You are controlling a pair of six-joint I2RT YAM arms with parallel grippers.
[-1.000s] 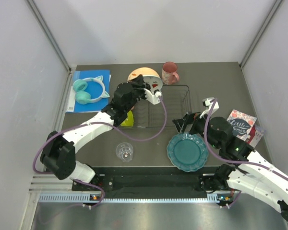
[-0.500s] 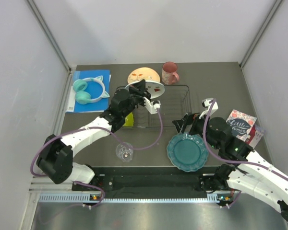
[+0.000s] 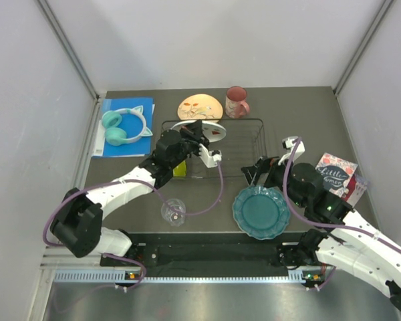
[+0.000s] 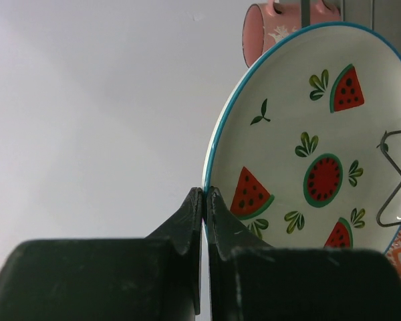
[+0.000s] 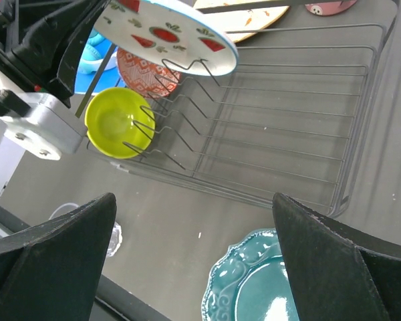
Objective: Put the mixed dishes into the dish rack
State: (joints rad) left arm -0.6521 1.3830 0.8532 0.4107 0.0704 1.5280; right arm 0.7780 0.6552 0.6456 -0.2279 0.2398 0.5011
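Observation:
My left gripper [image 3: 198,128] [image 4: 205,192] is shut on the rim of the white plate with red watermelon shapes [image 3: 211,129] [image 4: 314,154] and holds it tilted over the back left of the black wire dish rack [image 3: 244,148] [image 5: 287,127]. The plate also shows in the right wrist view [image 5: 167,30]. A lime-green bowl [image 3: 179,168] [image 5: 115,122] and a red-patterned bowl [image 5: 146,72] sit in the rack's left end. My right gripper [image 3: 259,167] [image 5: 192,198] is open and empty above the teal scalloped plate [image 3: 260,212] [image 5: 254,287]. The cream floral plate [image 3: 200,107], pink mug [image 3: 236,101] and clear glass [image 3: 173,211] stand on the table.
Teal cat-ear headphones [image 3: 125,126] lie on a blue folder at the back left. A printed card [image 3: 335,175] lies at the right, beside my right arm. Grey walls close in the table on three sides.
My left gripper has carried the white plate from over the cream plate toward me and lower, over the rack's back left. The right arm has not moved.

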